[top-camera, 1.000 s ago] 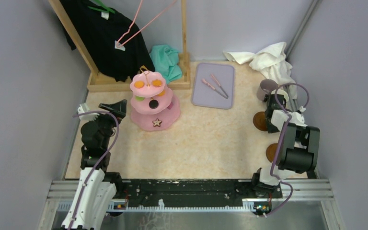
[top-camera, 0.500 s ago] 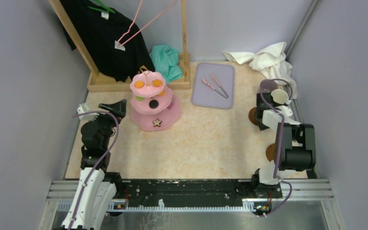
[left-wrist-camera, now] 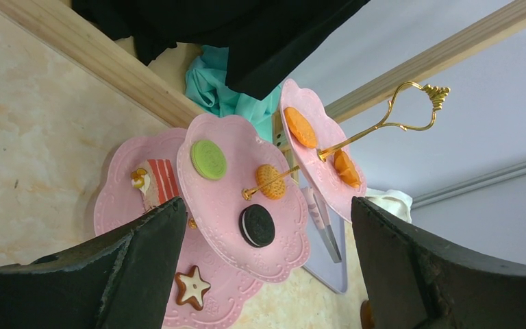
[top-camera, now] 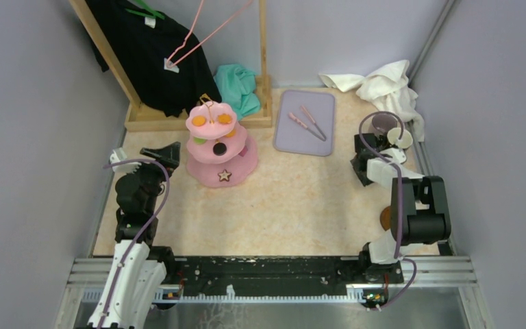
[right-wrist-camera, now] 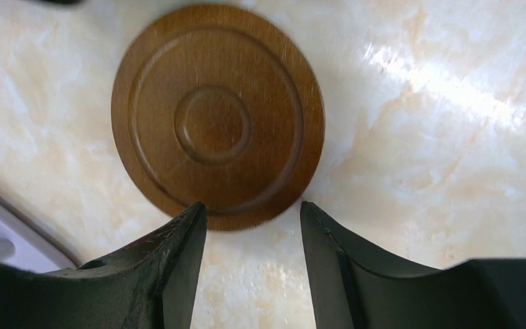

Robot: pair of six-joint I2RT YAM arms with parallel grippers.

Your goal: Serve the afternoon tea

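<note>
Your right gripper [right-wrist-camera: 253, 214] has swung left, away from the mugs, toward mid-frame. Its fingers are spread, with the tips at the lower edge of one brown saucer [right-wrist-camera: 218, 116], not pinching it. Second saucer [top-camera: 385, 218]: lower right, partly hidden by the arm. Mauve mug [top-camera: 382, 123] and cream mug [top-camera: 403, 139]: right edge, side by side. Left gripper [top-camera: 168, 152]: spread wide, facing the pink stand [top-camera: 219, 147] left of centre, with sweets [left-wrist-camera: 209, 159] on its tiers.

saucer [top-camera: 385, 219] half behind arm [top-camera: 421, 218], stand [left-wrist-camera: 226, 199] in full view
</note>
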